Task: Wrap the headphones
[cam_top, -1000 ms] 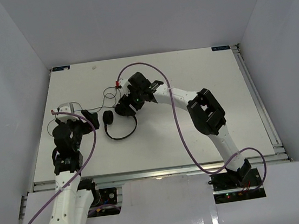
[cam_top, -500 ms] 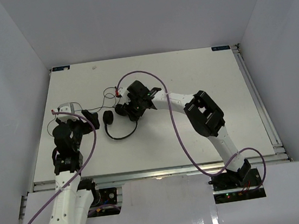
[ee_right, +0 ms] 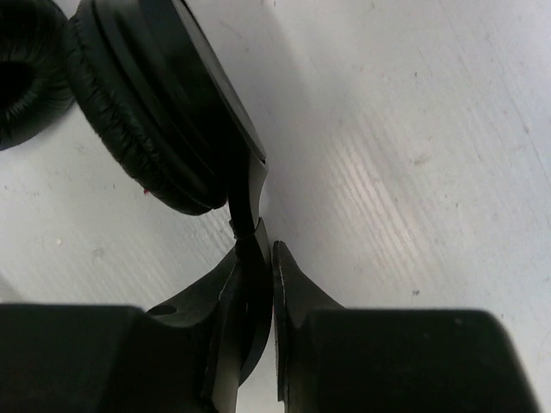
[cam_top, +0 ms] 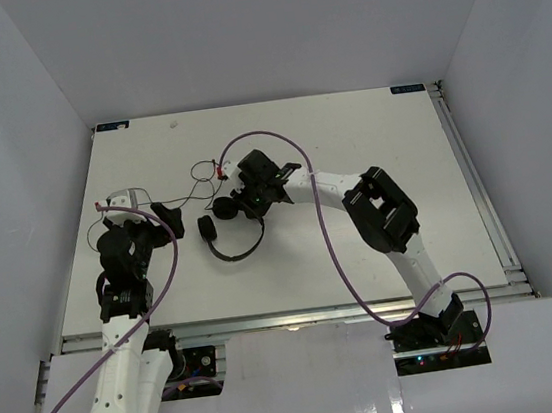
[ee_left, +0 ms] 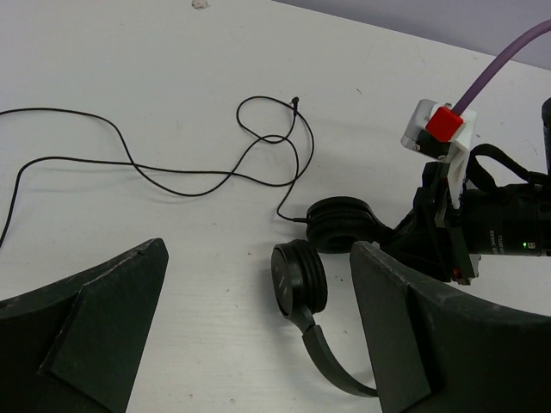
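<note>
Left of centre on the white bench (cam_top: 369, 145), the right jaws pinch the headphones (cam_top: 206, 228) by the thin headband (ee_right: 245, 202) just below one earcup (ee_right: 155, 112), the cord (ee_left: 172, 172) lying in loose loops beyond. The left jaws stand spread wide nearby.

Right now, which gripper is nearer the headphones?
Right. The right gripper is shut on the headphones, at the band beside one earcup; the left gripper stands open, apart from them.
</note>
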`<act>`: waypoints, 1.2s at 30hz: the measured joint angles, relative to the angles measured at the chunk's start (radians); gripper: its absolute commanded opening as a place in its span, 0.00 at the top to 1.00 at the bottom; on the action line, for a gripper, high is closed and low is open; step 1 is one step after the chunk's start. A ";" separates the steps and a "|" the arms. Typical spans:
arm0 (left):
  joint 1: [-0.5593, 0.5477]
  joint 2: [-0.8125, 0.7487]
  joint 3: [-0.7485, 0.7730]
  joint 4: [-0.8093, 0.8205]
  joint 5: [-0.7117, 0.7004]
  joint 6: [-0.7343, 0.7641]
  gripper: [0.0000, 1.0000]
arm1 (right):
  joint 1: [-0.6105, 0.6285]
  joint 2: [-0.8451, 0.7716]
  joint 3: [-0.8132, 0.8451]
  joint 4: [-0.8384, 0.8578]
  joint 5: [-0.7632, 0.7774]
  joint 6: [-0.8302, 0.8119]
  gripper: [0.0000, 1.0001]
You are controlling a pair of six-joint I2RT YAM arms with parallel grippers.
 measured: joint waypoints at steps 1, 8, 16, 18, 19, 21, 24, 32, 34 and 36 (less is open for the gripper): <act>0.000 0.000 0.000 0.000 0.003 0.000 0.02 | -0.003 -0.010 -0.011 -0.004 -0.001 0.000 0.92; 0.000 0.011 0.000 0.015 0.095 0.001 0.02 | -0.077 -0.156 -0.119 -0.029 -0.039 -0.045 0.92; -0.002 0.027 -0.005 0.102 0.292 0.001 0.02 | -0.225 -0.471 -0.305 -0.017 -0.133 -0.167 0.92; -0.017 0.029 -0.015 0.142 0.334 -0.005 0.02 | -0.255 -0.548 -0.359 -0.016 -0.155 -0.202 0.92; -0.025 0.033 -0.024 0.164 0.357 -0.010 0.02 | -0.267 -0.579 -0.379 -0.019 -0.163 -0.220 0.92; -0.041 0.046 -0.044 0.212 0.404 -0.023 0.02 | -0.286 -0.633 -0.413 -0.021 -0.173 -0.261 0.92; -0.060 0.075 -0.073 0.288 0.466 -0.049 0.02 | -0.301 -0.708 -0.458 -0.022 -0.171 -0.330 0.92; -0.152 0.137 -0.081 0.415 0.539 -0.121 0.02 | -0.325 -0.837 -0.498 -0.016 -0.152 -0.447 0.92; -0.190 0.153 -0.073 0.413 0.541 -0.141 0.02 | -0.328 -0.859 -0.517 -0.014 -0.143 -0.468 0.92; -0.223 0.168 -0.065 0.409 0.540 -0.165 0.02 | -0.332 -0.874 -0.538 -0.014 -0.133 -0.487 0.92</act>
